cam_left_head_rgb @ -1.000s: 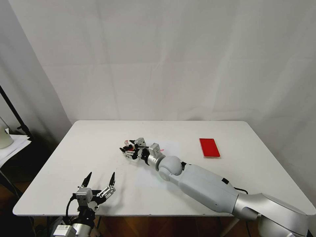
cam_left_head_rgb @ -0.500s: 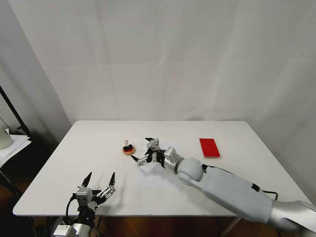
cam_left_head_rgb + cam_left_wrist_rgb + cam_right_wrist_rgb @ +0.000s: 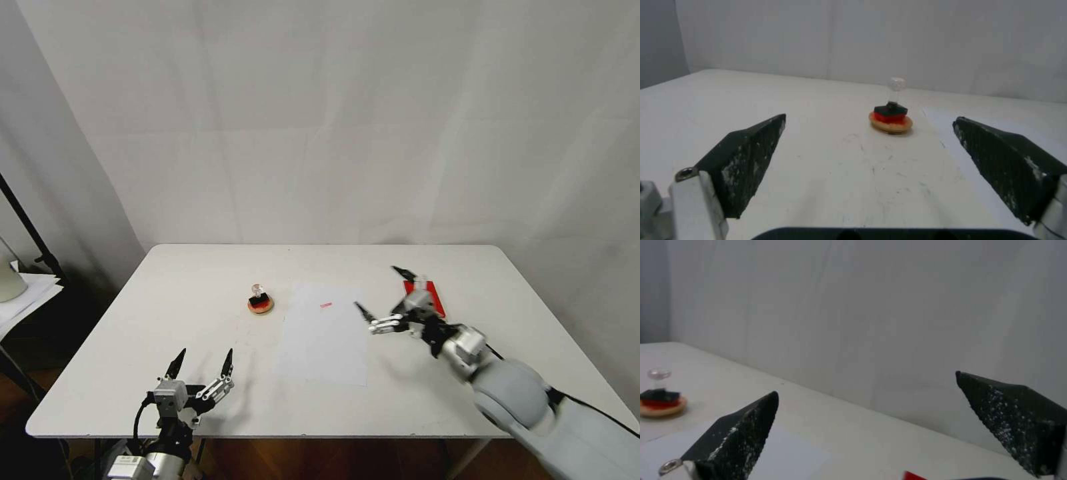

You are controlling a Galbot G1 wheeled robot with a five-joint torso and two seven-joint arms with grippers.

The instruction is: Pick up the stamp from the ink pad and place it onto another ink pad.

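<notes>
The stamp (image 3: 259, 293) stands on the round pad (image 3: 261, 305), both grippers' fingers apart — right gripper (image 3: 385, 298) by the red pad (image 3: 432, 293) — so a tabletop jolt might topple its tall knob.

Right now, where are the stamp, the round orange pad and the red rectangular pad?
stamp (image 3: 892, 108): left wrist view, on its black base.
round orange pad (image 3: 261, 309): head view, on its tan front rim.
red rectangular pad (image 3: 437, 297): head view, on its bare red surface beside the right gripper (image 3: 381, 291).
</notes>
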